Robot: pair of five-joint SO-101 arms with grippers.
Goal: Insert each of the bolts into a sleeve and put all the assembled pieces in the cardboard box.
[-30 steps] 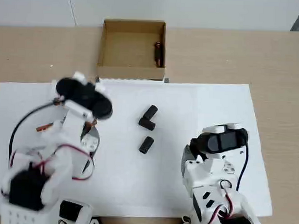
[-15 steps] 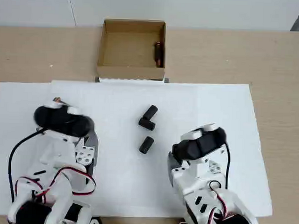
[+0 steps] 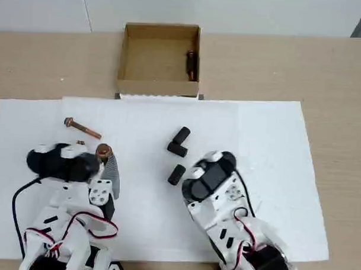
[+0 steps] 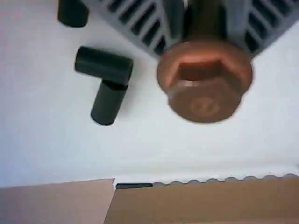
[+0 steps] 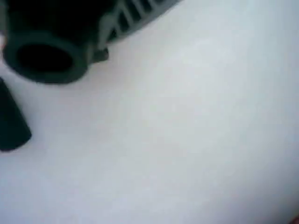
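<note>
Looking down: tan surface [image 3: 337,69] with a white paper sheet [image 3: 269,132] on it. Cardboard box [image 3: 121,56] sits far centre, one assembled piece [image 3: 191,64] against its right wall. Left hand [image 3: 107,161], near left, is clamped on a held bolt [image 4: 204,84]. Right hand [image 5: 70,32] holds a sleeve, beside the nearest one on the sheet. Loose bolt [image 3: 83,128] lies far left on the sheet. Two sleeves [image 3: 180,135] touch mid-sheet.

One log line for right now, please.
left hand: shut on bolt | right hand: shut on sleeve | on paper: loose bolt, three more sleeves | box: one assembled piece inside
</note>
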